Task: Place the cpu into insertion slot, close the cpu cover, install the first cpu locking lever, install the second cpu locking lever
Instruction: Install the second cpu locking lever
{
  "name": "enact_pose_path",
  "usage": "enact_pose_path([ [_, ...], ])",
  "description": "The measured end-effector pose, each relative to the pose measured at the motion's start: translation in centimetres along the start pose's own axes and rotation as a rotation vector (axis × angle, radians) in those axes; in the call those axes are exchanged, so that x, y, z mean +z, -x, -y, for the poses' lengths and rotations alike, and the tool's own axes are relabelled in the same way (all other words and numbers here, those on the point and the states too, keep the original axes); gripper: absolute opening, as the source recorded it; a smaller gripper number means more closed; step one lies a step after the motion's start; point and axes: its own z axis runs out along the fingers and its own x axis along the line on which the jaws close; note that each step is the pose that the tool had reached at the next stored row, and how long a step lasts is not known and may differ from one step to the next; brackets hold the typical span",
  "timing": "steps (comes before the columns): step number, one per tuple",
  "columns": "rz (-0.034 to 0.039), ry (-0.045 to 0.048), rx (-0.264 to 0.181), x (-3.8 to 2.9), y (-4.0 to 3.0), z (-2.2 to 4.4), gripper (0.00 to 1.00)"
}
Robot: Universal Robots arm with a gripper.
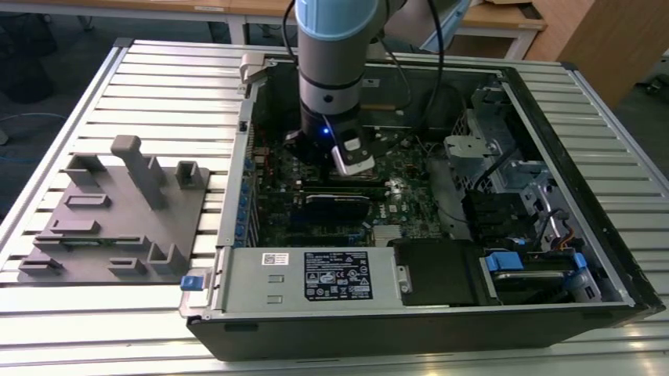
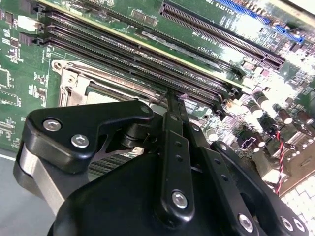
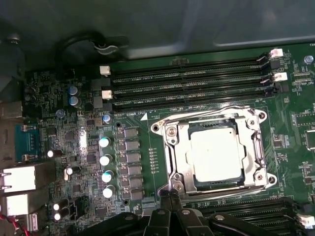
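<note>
Cpu [image 3: 216, 156] sits in insertion slot [image 3: 173, 169], cpu cover [image 3: 260, 153] down over it. Hand [image 3: 171, 197] pressed together at the socket edge, apparently working a locking lever [image 3: 206, 114]. Lever step likely in hand; calls for pushing it under its hook.

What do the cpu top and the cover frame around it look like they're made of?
The cpu top looks like dull, matte metal: pale, evenly lit, no sharp reflections. The cpu cover looks like thin, bright stamped sheet metal: shiny highlights along its edges. Neither can be confirmed beyond appearance.
</note>
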Motion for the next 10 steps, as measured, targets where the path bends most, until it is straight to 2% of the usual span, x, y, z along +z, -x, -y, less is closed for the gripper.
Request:
enact_pose_path([
  [10,-0.0003,0.001,0.0,0.28,-0.18,0.05,0.1],
])
